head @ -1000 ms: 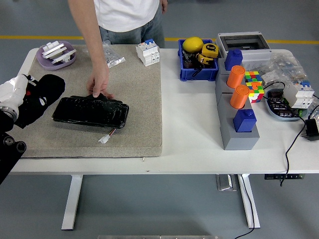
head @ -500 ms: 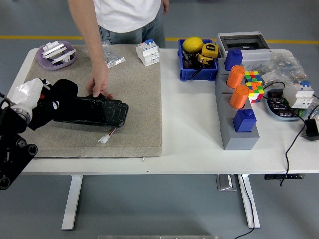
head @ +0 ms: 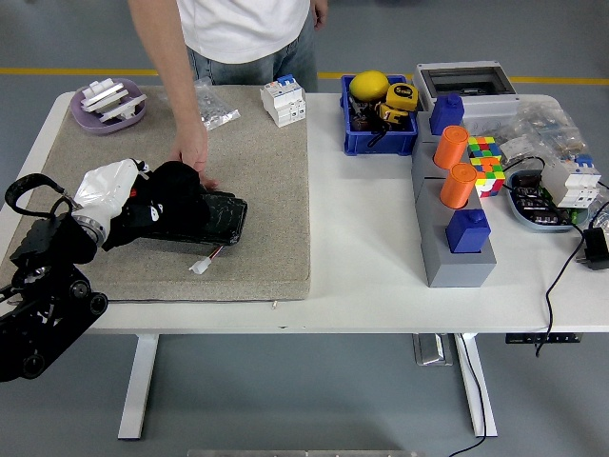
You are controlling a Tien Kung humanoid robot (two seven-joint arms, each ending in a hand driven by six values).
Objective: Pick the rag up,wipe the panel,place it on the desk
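Head view: left hand [head: 171, 205] at 9 o'clock of tabletop [head: 362, 257], black-gloved, pressed flat on black panel [head: 214, 217], covering its left half. White shell of hand at wrist; whether fingers grip a rag — cannot tell. Panel lies on beige mat [head: 257, 171]. Person's hand [head: 192, 157] at 12 o'clock of panel, fingertips touching its far edge.

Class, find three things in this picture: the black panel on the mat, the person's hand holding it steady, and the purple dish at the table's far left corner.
black panel [head: 226, 216], head view, on its uncovered right end.
person's hand [head: 192, 152], head view, on the back of the hand.
purple dish [head: 84, 118], head view, on its near-left rim.
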